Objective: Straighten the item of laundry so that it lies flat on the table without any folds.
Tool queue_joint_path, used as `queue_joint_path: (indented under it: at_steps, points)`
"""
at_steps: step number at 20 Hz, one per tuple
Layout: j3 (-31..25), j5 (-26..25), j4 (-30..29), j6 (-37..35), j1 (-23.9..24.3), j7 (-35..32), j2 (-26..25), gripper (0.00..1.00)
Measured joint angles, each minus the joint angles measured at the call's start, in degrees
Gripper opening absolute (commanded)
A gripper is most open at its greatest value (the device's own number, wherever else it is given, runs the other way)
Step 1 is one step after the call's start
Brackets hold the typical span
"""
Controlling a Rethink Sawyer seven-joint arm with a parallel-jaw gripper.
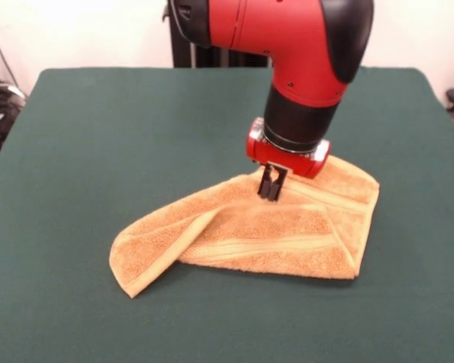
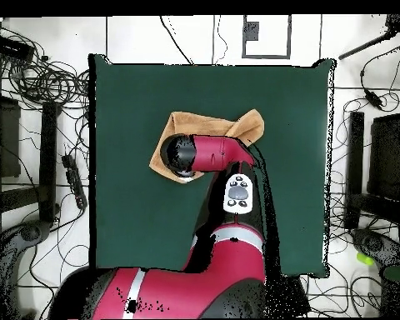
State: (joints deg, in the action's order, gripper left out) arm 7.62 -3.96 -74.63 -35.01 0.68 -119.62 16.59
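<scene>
Gripper (image 1: 272, 193) pinches shut on my towel (image 1: 287, 234) at its far edge. Folded flap (image 1: 163, 242) trails away across the table (image 1: 98, 136), front view's left.

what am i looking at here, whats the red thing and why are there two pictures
The red and black thing is a robot arm. At its end is a gripper, a small two-fingered clamp for picking things up.

Both pictures show the same moment. One is taken from across the table, facing the robot. The other looks straight down from above, so the arm covers part of the scene there.

On the green table lies an orange towel. It is not flat: its left part is folded over in the facing view, and it looks creased.

The gripper's black fingers point down and are close together, with their tips at the towel's upper part. They seem to pinch the cloth there, though the contact itself is hard to see.
</scene>
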Motion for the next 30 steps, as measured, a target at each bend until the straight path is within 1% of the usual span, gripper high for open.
queue_joint_path:
  at_steps: [15, 23, 25, 30]
  points:
    - [-0.09, -0.01, -2.91, 0.14, -0.11, 0.0, 1.05, 0.0]
    - [0.08, -1.9, -3.29, 2.51, -0.93, 0.0, 1.12, 0.0]
    - [0.57, -3.06, -3.42, 3.72, -1.68, 0.0, 1.13, 0.0]
    - [1.59, -4.14, -3.68, 5.99, -2.91, 0.0, 1.09, 0.0]
